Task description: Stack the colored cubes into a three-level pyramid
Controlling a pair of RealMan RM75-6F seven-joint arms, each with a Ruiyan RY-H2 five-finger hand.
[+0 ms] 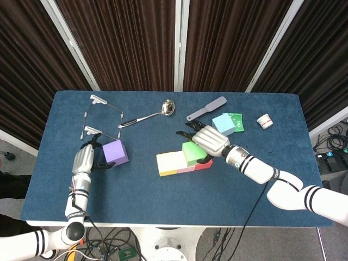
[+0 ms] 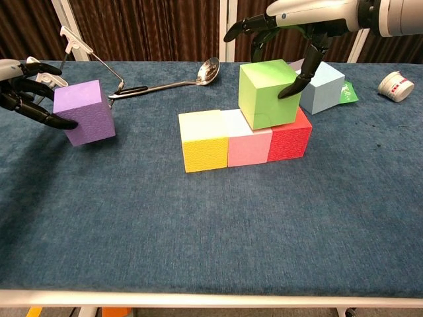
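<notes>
Nearest the robot, a row of three cubes is sitting on the blue worktop (image 2: 198,224): the yellow cube (image 2: 203,140) on the left, the pink cube (image 2: 248,137) in the middle and the red cube (image 2: 289,134) on the right, side faces touching. Directly below the right hand (image 2: 291,26), the green cube (image 2: 267,93) is resting tilted on top of that row, straddling the pink and red cubes, while the hand is reaching down over it from above, one fingertip pressing its right face and the other fingers spread over its far side; whether this amounts to a real grasp I cannot tell. Far off to that hand's left, the left hand (image 2: 26,89) is gripping the purple cube (image 2: 84,111), fingers wrapping its left face, and the cube is sitting tilted, apparently lifted slightly off the cloth. Just behind and to the right of the right hand, the light blue cube (image 2: 324,86) is standing beside a green packet (image 2: 348,94). Farther back, a ladle (image 2: 173,82) is lying between the two hands, a wire rack (image 1: 102,116) is standing beyond the left hand, a grey spatula (image 1: 207,108) is lying beyond the right hand, and a small white cup (image 2: 396,84) is sitting well off to its right.
</notes>
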